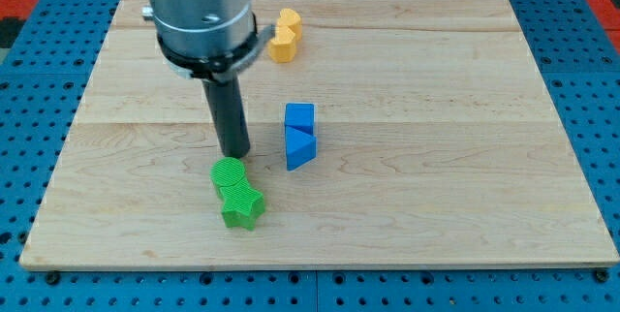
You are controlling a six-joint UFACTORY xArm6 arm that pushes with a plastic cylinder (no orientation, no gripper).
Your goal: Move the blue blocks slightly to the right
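Note:
Two blue blocks touch each other near the board's middle: a blue cube-like block [300, 116] above and a blue triangular block [299, 146] below it. My tip [235, 153] rests on the board to the left of the blue triangle, with a gap between them. It stands just above the green round block [230, 173]. A green star-shaped block [242, 206] touches the green round one from below.
Two yellow blocks [285, 36] sit together near the view's top, right of the arm's grey body [199, 7]. The wooden board [465, 186] lies on a blue perforated table [601, 79].

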